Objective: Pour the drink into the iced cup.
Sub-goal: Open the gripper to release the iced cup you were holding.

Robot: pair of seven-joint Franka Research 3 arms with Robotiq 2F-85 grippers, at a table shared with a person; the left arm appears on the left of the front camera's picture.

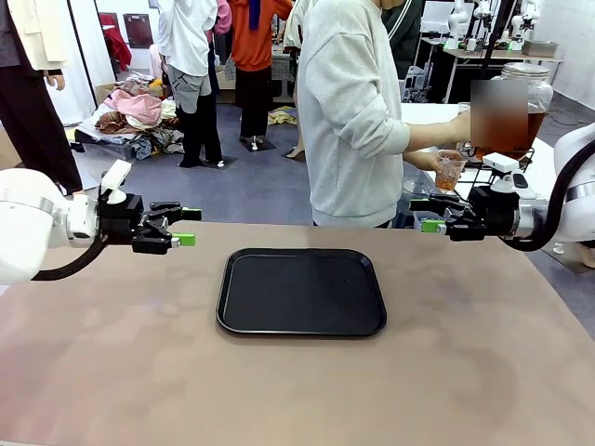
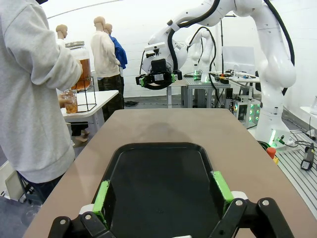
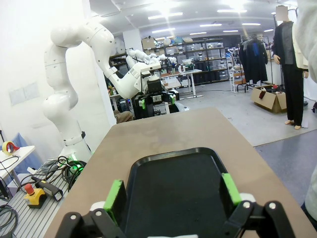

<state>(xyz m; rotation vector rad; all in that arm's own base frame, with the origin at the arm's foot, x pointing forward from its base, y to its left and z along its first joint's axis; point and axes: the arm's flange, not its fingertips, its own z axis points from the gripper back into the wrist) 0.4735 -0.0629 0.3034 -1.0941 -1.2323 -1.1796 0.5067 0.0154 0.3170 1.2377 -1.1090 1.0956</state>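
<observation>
In the front view a black tray (image 1: 301, 292) lay flat at the middle of the brown bench (image 1: 279, 390), with nothing on it. The left tool (image 1: 184, 227) hung at the left of the frame, above the bench and well apart from the tray, its green-padded fingers spread wide and holding nothing. The right tool (image 1: 429, 214) hung at the right of the frame, level with the left one, likewise wide and empty.

Beyond the far edge of the bench, in the upper right of the frame, a person in a grey sweatshirt (image 1: 349, 111) stood turned toward a side table. There a large glass dispenser (image 1: 521, 111) held the drink (image 1: 536, 125), an amber-brown liquid. The person's hand held a small clear cup (image 1: 450, 171) just beside the dispenser, with amber liquid in it.

In the left wrist view the left tool (image 2: 162, 194) framed the tray (image 2: 158, 188) between its fingers, and the cup (image 2: 71, 101) showed at the left edge, near the dispenser (image 2: 81, 64). In the right wrist view the right tool (image 3: 173, 194) stood open with the tray (image 3: 176, 191) beyond its fingers.
</observation>
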